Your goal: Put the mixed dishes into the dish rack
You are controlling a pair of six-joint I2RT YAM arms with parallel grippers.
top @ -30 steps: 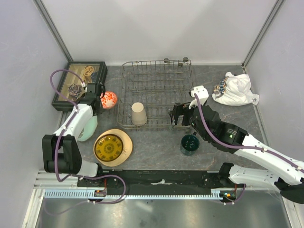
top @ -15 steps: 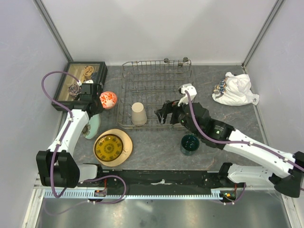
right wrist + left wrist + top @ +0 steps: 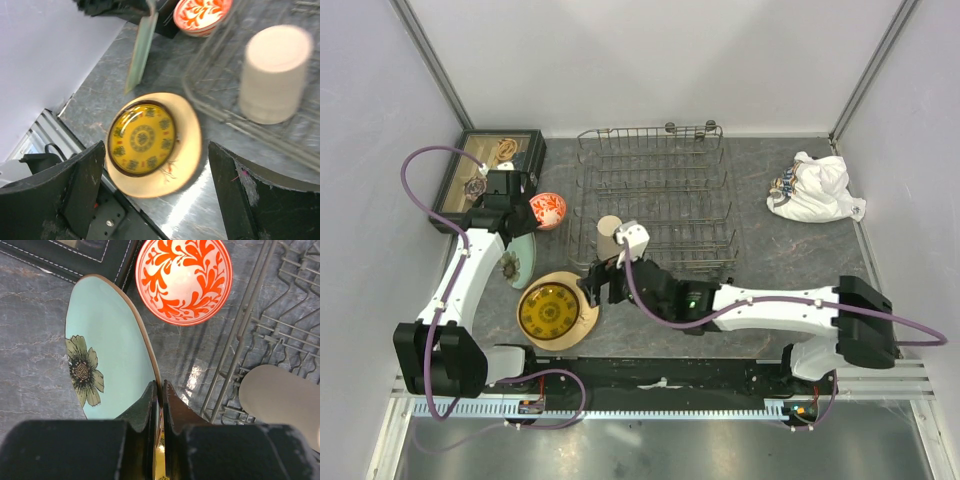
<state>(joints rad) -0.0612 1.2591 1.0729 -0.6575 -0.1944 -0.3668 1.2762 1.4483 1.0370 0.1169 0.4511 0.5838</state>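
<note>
**Left gripper (image 3: pixel 160 387) clamped on the rim of the pale green flowered plate (image 3: pixel 105 350); right gripper (image 3: pixel 155 150) spread wide, empty.**
I hold the plate edge-up just left of the dish rack (image 3: pixel 660 170); the thin rim pinch may let it pivot, slip or strike the rack wall. My right gripper hangs over the yellow plate (image 3: pixel 142 137) off the rack's front-left corner, so the arms may collide.

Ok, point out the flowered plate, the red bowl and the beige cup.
flowered plate (image 3: pixel 107 347), left wrist view, on its pale green face.
red bowl (image 3: pixel 183 280), left wrist view, middle of its patterned surface.
beige cup (image 3: pixel 272 87), right wrist view, on its side wall.
</note>
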